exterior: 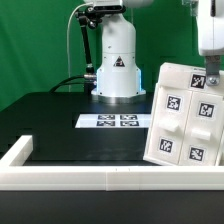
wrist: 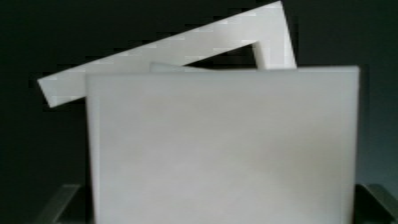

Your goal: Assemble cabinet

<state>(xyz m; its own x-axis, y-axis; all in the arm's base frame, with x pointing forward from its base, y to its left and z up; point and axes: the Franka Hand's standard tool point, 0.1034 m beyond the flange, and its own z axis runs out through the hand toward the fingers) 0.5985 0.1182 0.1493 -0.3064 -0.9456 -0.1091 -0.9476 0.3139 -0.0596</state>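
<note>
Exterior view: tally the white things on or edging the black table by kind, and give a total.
Cabinet: 1
Marker board: 1
Edge rail: 1
Robot base: 1
Total: 4

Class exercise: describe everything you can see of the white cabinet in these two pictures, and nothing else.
The cabinet is a white, plastic-looking box with black-and-white square marker tags on its facing side. It sits tilted, not square to the black table, at the exterior view's right, near the long white rail. The gripper meets its upper edge. In the wrist view it fills the lower middle as a plain white panel.
</note>
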